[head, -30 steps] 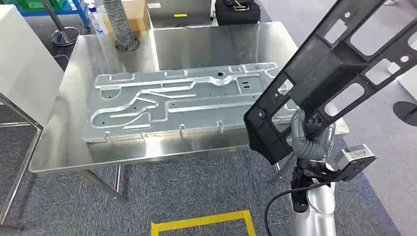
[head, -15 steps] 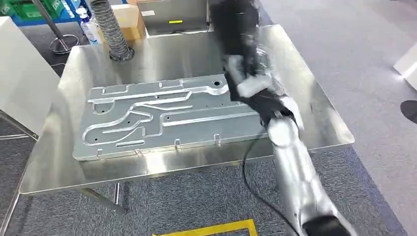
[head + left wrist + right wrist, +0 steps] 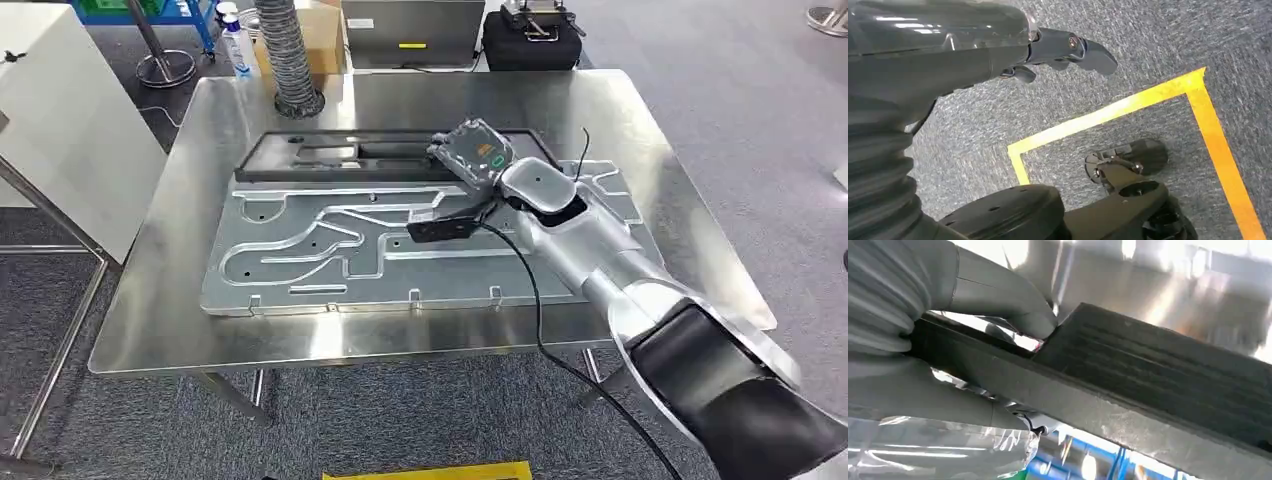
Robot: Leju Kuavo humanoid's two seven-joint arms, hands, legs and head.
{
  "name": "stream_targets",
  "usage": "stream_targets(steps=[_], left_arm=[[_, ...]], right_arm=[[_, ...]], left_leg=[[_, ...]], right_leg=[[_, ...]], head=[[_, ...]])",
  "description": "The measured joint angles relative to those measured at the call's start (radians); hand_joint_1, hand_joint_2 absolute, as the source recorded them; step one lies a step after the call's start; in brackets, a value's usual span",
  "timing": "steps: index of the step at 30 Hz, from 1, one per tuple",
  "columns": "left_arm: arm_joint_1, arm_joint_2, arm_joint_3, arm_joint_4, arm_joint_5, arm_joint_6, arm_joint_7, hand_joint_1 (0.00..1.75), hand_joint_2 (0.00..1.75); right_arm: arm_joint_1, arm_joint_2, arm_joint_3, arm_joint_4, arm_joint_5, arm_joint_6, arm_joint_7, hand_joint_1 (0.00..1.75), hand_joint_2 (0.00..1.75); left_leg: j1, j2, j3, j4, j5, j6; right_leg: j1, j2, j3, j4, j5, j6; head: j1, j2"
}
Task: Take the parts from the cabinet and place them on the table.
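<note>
The black frame (image 3: 370, 158) is held in the air above the steel counter (image 3: 190, 320), still moving, over the far part of the big grey metal plate (image 3: 330, 250). The right arm reaches out over the plate, and the right hand (image 3: 998, 315) grips the frame's near end: in the right wrist view its thumb (image 3: 1008, 300) presses on one face of the dark bar (image 3: 1158, 390) with the rest of the hand wrapped beneath it. Beyond the plate a ribbed grey hose (image 3: 285, 50) stands on the counter's far edge, with a cardboard box (image 3: 325, 35) and a spray bottle (image 3: 232, 45) behind it. The left hand (image 3: 1058, 50) hangs over grey carpet with yellow tape (image 3: 1128, 107), holding nothing, its fingers loose and apart.
</note>
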Motion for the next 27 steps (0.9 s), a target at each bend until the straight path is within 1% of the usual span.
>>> stream_targets(steps=[1, 2, 3, 4, 5, 6, 7, 8, 9, 10, 11, 12, 13, 14, 15, 16, 17, 18, 19, 20, 21, 23, 24, 25, 26, 27], left_arm=[[0.002, 0.000, 0.000, 0.000, 0.001, 0.000, -0.002, 0.00, 1.75], [0.005, 0.000, 0.000, 0.000, 0.001, 0.000, -0.003, 0.00, 1.75], [0.006, 0.000, 0.000, 0.000, 0.000, 0.000, -0.004, 0.00, 1.75], [0.011, -0.001, 0.000, 0.000, -0.002, 0.003, -0.003, 0.00, 1.75], [0.011, -0.002, -0.001, 0.001, -0.004, 0.006, -0.001, 0.00, 1.75], [0.013, -0.001, -0.001, 0.001, -0.005, 0.007, 0.002, 0.00, 1.75], [0.016, 0.000, -0.001, 0.001, -0.008, 0.010, 0.005, 0.00, 1.75], [0.015, 0.000, -0.001, 0.001, -0.011, 0.014, 0.008, 0.00, 1.75], [0.015, 0.002, -0.002, 0.000, -0.011, 0.021, 0.009, 0.00, 0.00], [0.017, 0.002, -0.002, 0.000, -0.011, 0.021, 0.008, 0.00, 0.00], [0.016, 0.002, -0.002, 0.000, -0.010, 0.020, 0.019, 0.00, 0.00], [0.014, 0.002, -0.002, 0.000, -0.009, 0.015, 0.037, 0.00, 0.00], [0.014, 0.003, -0.002, 0.000, -0.001, 0.008, 0.045, 0.00, 0.00], [0.015, 0.003, -0.001, 0.000, 0.008, -0.002, 0.044, 0.00, 0.00], [0.014, 0.003, 0.001, 0.000, 0.013, -0.011, 0.045, 0.00, 0.00], [0.013, 0.003, 0.002, 0.000, 0.023, -0.024, 0.051, 0.00, 0.00], [0.010, 0.003, 0.004, 0.000, 0.028, -0.032, 0.059, 0.00, 0.00], [0.006, 0.004, 0.005, 0.000, 0.029, -0.035, 0.064, 0.00, 0.00], [0.002, 0.003, 0.006, 0.001, 0.028, -0.038, 0.069, 0.00, 0.00], [-0.002, 0.003, 0.006, 0.001, 0.028, -0.044, 0.069, 0.00, 0.00], [-0.003, 0.003, 0.006, 0.001, 0.030, -0.048, 0.069, 0.00, 0.00], [-0.003, 0.004, 0.009, 0.001, 0.033, -0.053, 0.069, 0.00, 0.00], [-0.002, 0.005, 0.010, 0.001, 0.034, -0.056, 0.069, 0.00, 0.00], [-0.002, 0.005, 0.011, 0.001, 0.035, -0.058, 0.069, 0.00, 0.00], [-0.002, 0.005, 0.011, 0.001, 0.036, -0.061, 0.069, 0.00, 0.00], [-0.002, 0.005, 0.012, 0.001, 0.038, -0.064, 0.069, 0.00, 0.00]], right_arm=[[0.008, 0.000, 0.008, 0.021, 0.000, -0.003, 0.000, 1.75, 1.75], [0.012, 0.000, 0.015, 0.041, -0.005, -0.007, -0.001, 1.75, 1.75], [0.012, 0.000, 0.019, 0.059, -0.013, -0.011, -0.002, 0.00, 0.00], [0.012, 0.000, 0.020, 0.074, -0.022, -0.018, -0.002, 0.00, 0.00], [0.011, 0.002, 0.021, 0.085, -0.028, -0.024, -0.002, 0.00, 0.00], [0.011, 0.002, 0.021, 0.095, -0.032, -0.026, -0.002, 0.00, 0.00], [0.012, 0.002, 0.021, 0.103, -0.035, -0.026, -0.002, 0.00, 0.00], [0.011, 0.002, 0.021, 0.111, -0.038, -0.026, -0.003, 0.00, 0.00], [0.011, 0.001, 0.020, 0.116, -0.042, -0.026, -0.003, 0.00, 0.00], [0.011, -0.004, 0.020, 0.120, -0.047, -0.026, -0.005, 0.00, 0.00], [0.009, -0.007, 0.020, 0.123, -0.050, -0.024, -0.008, 0.00, 0.00], [0.008, -0.013, 0.020, 0.126, -0.054, -0.024, -0.012, 0.00, 0.00], [0.009, -0.019, 0.020, 0.128, -0.055, -0.021, -0.014, 0.00, 0.00], [0.009, -0.024, 0.021, 0.132, -0.055, -0.014, -0.014, 0.00, 0.00], [0.010, -0.026, 0.021, 0.134, -0.055, -0.010, -0.014, 0.00, 0.00], [0.010, -0.029, 0.021, 0.136, -0.055, -0.007, -0.014, 0.00, 0.00], [0.009, -0.031, 0.021, 0.137, -0.055, -0.006, -0.015, 0.00, 0.00], [0.007, -0.033, 0.021, 0.139, -0.056, -0.007, -0.017, 0.00, 0.00], [0.004, -0.035, 0.021, 0.140, -0.057, -0.007, -0.018, 0.00, 0.00], [0.000, -0.039, 0.021, 0.141, -0.061, -0.006, -0.018, 0.00, 0.00], [0.000, -0.039, 0.020, 0.142, -0.066, -0.007, -0.021, 0.00, 0.00], [0.000, -0.039, 0.020, 0.146, -0.069, -0.005, -0.021, 0.00, 0.00], [0.000, -0.039, 0.020, 0.148, -0.069, -0.004, -0.023, 0.00, 0.00], [0.000, -0.036, 0.020, 0.150, -0.071, -0.002, -0.023, 0.00, 0.00], [0.000, -0.028, 0.019, 0.152, -0.071, 0.000, -0.024, 0.00, 0.00], [-0.001, -0.021, 0.018, 0.154, -0.072, 0.002, -0.024, 0.00, 0.00]], left_leg=[[-0.003, -0.004, 0.006, 0.001, -0.005, 0.001], [-0.007, -0.007, 0.011, 0.002, -0.009, 0.001], [-0.010, -0.008, 0.017, 0.003, -0.015, 0.001], [-0.010, -0.008, 0.016, 0.002, -0.020, -0.001], [-0.015, -0.008, 0.013, 0.006, -0.021, -0.005], [-0.010, -0.006, 0.010, 0.005, -0.021, -0.010], [-0.008, -0.006, 0.012, 0.001, -0.023, -0.014], [-0.010, -0.006, 0.016, -0.003, -0.022, -0.017], [-0.014, -0.002, 0.017, -0.001, -0.031, -0.022], [-0.012, 0.006, 0.014, 0.017, -0.042, -0.030], [-0.009, 0.008, -0.012, 0.074, -0.073, -0.035], [-0.003, 0.009, -0.053, 0.154, -0.108, -0.042], [0.002, 0.010, -0.095, 0.230, -0.134, -0.048], [0.008, 0.010, -0.131, 0.291, -0.147, -0.055], [0.012, 0.012, -0.143, 0.299, -0.135, -0.060], [0.018, 0.014, -0.129, 0.261, -0.103, -0.065], [0.023, 0.016, -0.097, 0.191, -0.062, -0.070], [0.028, 0.020, -0.054, 0.102, -0.017, -0.075], [0.034, 0.023, -0.023, 0.032, 0.002, -0.078], [0.024, 0.013, -0.020, 0.024, -0.001, -0.065], [0.026, 0.010, -0.025, 0.027, 0.001, -0.053], [0.015, 0.008, -0.028, 0.026, 0.008, -0.040], [0.015, 0.009, -0.029, 0.015, 0.017, -0.027], [0.017, 0.009, -0.029, 0.010, 0.025, -0.017], [0.016, 0.011, -0.033, 0.008, 0.030, -0.010], [0.015, 0.012, -0.039, 0.008, 0.034, -0.006]], right_leg=[[0.001, 0.000, 0.016, -0.050, 0.041, -0.005], [0.004, 0.002, 0.050, -0.133, 0.095, -0.013], [0.009, 0.002, 0.089, -0.230, 0.147, -0.025], [0.016, 0.003, 0.113, -0.282, 0.153, -0.038], [0.019, 0.002, 0.117, -0.300, 0.151, -0.039], [0.021, 0.002, 0.116, -0.301, 0.150, -0.038], [0.023, 0.003, 0.116, -0.302, 0.147, -0.041], [0.023, 0.003, 0.120, -0.310, 0.147, -0.044], [0.008, -0.001, 0.136, -0.327, 0.152, -0.045], [0.008, -0.002, 0.146, -0.337, 0.152, -0.046], [0.008, -0.007, 0.152, -0.338, 0.149, -0.051], [0.008, -0.008, 0.156, -0.338, 0.147, -0.053], [0.008, -0.011, 0.159, -0.338, 0.144, -0.053], [0.008, -0.012, 0.160, -0.336, 0.142, -0.052], [0.006, -0.012, 0.160, -0.334, 0.140, -0.049], [0.004, -0.013, 0.160, -0.330, 0.140, -0.046], [0.000, -0.013, 0.160, -0.323, 0.136, -0.041], [-0.002, -0.013, 0.160, -0.314, 0.131, -0.034], [-0.002, -0.013, 0.154, -0.305, 0.126, -0.026], [0.002, -0.010, 0.146, -0.291, 0.122, -0.019], [0.002, -0.012, 0.145, -0.294, 0.126, -0.013], [-0.007, -0.013, 0.145, -0.302, 0.134, 0.001], [-0.010, -0.013, 0.142, -0.301, 0.135, 0.008], [-0.013, -0.010, 0.136, -0.288, 0.108, 0.009], [-0.013, -0.009, 0.122, -0.241, 0.058, 0.008], [-0.011, -0.006, 0.097, -0.165, 0.006, 0.008]], head=[[0.000, 0.000], [0.000, 0.000], [0.000, 0.000], [0.000, 0.000], [0.000, 0.000], [0.000, 0.000], [0.000, 0.000], [0.000, 0.000], [0.000, 0.000], [0.000, 0.000], [0.000, 0.000], [0.000, 0.000], [0.000, 0.000], [0.000, 0.000], [0.000, 0.000], [0.000, 0.000], [0.000, 0.000], [0.000, 0.000], [0.000, 0.000], [0.000, 0.000], [0.000, 0.000], [0.000, 0.000], [0.000, 0.000], [0.000, 0.000], [0.000, 0.000], [0.000, 0.000]])
